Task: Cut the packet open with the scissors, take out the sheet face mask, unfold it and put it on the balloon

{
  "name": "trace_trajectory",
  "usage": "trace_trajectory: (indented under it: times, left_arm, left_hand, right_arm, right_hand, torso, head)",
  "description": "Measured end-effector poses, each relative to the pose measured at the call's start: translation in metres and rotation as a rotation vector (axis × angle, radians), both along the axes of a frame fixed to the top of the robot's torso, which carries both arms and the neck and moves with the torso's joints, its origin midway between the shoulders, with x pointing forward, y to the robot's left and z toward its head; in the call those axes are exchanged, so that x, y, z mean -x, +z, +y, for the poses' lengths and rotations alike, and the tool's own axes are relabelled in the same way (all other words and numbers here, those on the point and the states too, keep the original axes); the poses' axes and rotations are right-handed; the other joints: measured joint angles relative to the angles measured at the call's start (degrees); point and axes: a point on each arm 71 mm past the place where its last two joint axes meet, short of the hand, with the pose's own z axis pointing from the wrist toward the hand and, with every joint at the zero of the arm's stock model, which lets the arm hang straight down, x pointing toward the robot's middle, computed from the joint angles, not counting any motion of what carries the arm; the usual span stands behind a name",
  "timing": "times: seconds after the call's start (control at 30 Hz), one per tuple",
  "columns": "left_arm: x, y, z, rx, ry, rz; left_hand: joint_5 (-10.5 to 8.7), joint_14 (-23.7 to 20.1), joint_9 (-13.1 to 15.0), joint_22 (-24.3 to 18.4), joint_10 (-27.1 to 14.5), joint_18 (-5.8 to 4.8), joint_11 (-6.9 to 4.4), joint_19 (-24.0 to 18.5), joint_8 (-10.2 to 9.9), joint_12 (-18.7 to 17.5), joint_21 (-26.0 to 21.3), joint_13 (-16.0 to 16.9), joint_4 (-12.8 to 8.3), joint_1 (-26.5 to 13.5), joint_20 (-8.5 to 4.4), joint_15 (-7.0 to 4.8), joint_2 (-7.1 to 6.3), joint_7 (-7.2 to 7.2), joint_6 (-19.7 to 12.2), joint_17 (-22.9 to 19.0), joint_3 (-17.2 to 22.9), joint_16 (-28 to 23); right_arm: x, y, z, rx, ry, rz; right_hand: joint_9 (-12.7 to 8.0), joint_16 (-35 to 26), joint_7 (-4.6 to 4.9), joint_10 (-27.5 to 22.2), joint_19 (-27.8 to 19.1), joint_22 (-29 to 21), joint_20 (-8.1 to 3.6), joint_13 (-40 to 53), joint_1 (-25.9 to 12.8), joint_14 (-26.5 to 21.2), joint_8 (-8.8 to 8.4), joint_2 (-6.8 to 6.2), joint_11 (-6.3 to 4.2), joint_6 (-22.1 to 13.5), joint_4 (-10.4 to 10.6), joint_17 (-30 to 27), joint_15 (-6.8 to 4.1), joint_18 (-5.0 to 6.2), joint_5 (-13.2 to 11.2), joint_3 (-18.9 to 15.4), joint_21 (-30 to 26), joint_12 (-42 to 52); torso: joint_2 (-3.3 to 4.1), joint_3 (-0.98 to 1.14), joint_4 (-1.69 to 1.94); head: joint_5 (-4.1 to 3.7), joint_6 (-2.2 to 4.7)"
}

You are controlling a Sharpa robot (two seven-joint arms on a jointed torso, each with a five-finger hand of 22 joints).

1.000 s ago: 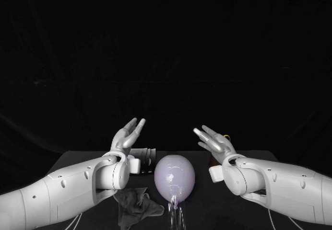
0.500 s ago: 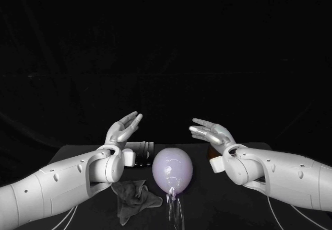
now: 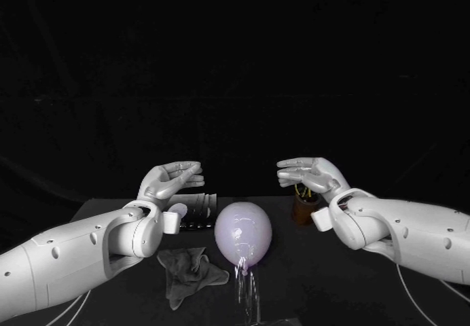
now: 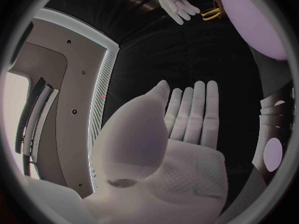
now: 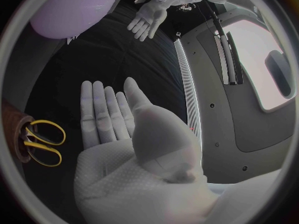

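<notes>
A pale lilac balloon lies on the black table between my two arms. My left hand hovers above and to its left, empty, with straight fingers side by side. Level with it on the other side is my right hand, also flat and holding nothing, its fingers extended. Yellow-handled scissors stand in a brown cup just under the right hand. Pale packets lie overlapping behind my left wrist. The balloon also appears in the right wrist view.
A crumpled grey cloth lies on the table in front of the left arm, near the balloon's narrow end. A shiny streak runs from the balloon's tip toward the front edge. The table's back edge lies just behind the packets and cup.
Both hands have tipped over from fingers pointing up to lying level, fingertips toward each other over the balloon. The whole picture has shifted a little, so the camera moved.
</notes>
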Motion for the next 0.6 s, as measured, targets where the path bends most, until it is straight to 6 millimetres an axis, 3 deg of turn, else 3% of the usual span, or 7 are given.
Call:
trace_trajectory:
  times: [0.17, 0.23, 0.37, 0.43, 0.6]
  left_arm:
    - [0.010, 0.007, 0.006, -0.012, -0.036, -0.008]
    - [0.015, 0.010, 0.009, -0.013, -0.051, -0.011]
    - [0.022, 0.016, 0.012, -0.010, -0.079, -0.016]
    - [0.025, 0.019, 0.012, -0.005, -0.093, -0.019]
    - [0.029, 0.023, 0.013, 0.025, -0.120, -0.012]
  left_hand:
    - [0.00, 4.6, 0.0, 1.7, 5.2, 0.02, -1.20, 2.6, 0.0, -0.7, 3.3, -0.4, 0.7, 0.8, -2.02, -1.62, -0.81, -0.18, 1.8, 2.0, 1.7, 2.0]
    - [0.00, 7.0, 0.1, 2.8, 7.9, 0.01, -1.92, 4.0, 0.0, -0.5, 5.3, -0.4, 1.3, 0.3, -2.67, -2.57, -1.88, -0.37, 2.2, 3.4, 2.4, 3.9]
    - [0.00, 7.4, 0.1, 3.5, 9.5, 0.00, -2.28, 3.8, 0.0, -0.7, 6.5, -0.4, 1.9, 0.1, -2.97, -2.89, -2.89, -0.41, 2.2, 4.9, 3.0, 5.1]
    - [0.00, 7.7, 0.1, 4.1, 10.3, 0.00, -2.50, 3.6, -0.5, -0.8, 7.3, -0.4, 2.2, 0.1, -3.12, -3.08, -3.50, -0.58, 2.4, 6.0, 3.2, 6.2]
    - [0.00, 5.9, -0.1, 4.8, 9.9, -0.01, -2.08, 1.8, -1.2, -1.6, 8.0, -0.4, 2.1, 0.4, -3.00, -2.67, -3.93, -0.38, 1.3, 7.4, 4.3, 7.1]
  right_arm:
    - [0.003, 0.017, -0.013, 0.084, 0.024, -0.051]
    - [0.002, 0.027, -0.021, 0.126, 0.037, -0.061]
    - [0.001, 0.042, -0.040, 0.212, 0.045, -0.068]
    - [-0.001, 0.049, -0.050, 0.250, 0.037, -0.071]
    - [-0.011, 0.062, -0.079, 0.359, -0.024, -0.083]
  right_hand:
    - [-0.9, 0.9, 1.08, 5.8, 3.4, 3.1, -2.70, 0.0, 0.5, 7.7, -0.53, -0.53, -1.70, 4.1, 0.1, 1.3, -2.44, -0.03, 0.8, 0.2, 5.8, -1.2]
    - [-1.2, 1.3, 1.38, 7.8, 4.4, 4.7, -3.68, 0.0, 0.7, 10.7, -0.89, -0.69, -2.60, 5.3, 0.1, 2.4, -3.27, -0.23, 1.3, 0.2, 8.4, -1.8]
    - [-1.2, 3.8, 0.59, 10.9, 7.3, 6.9, -4.97, 0.2, -0.3, 16.6, -0.89, -1.68, -3.80, 7.1, 0.1, 5.1, -5.15, -0.48, 1.4, -1.0, 12.3, -1.8]
    - [-1.3, 7.7, -0.27, 14.4, 10.8, 9.0, -6.60, 0.7, -0.5, 22.8, -1.06, -1.81, -5.09, 8.3, 0.1, 8.5, -7.02, -0.49, 1.4, -1.7, 16.1, -1.5]
    - [-1.1, 14.0, -1.55, 17.3, 14.8, 13.2, -8.30, 1.2, 0.9, 28.3, -1.14, -1.92, -6.60, 9.6, 0.1, 14.2, -8.58, -0.49, -0.2, -2.0, 21.9, -1.6]
  torso:
    - [0.12, 0.04, -0.13]
    - [0.24, 0.08, -0.17]
    - [0.49, 0.19, -0.24]
    - [0.61, 0.26, -0.27]
    - [0.83, 0.40, -0.42]
  head:
    - [-0.44, -0.87]
    - [-0.65, -1.01]
    - [-1.42, -1.22]
    - [-1.60, -1.39]
    - [-1.82, -1.88]
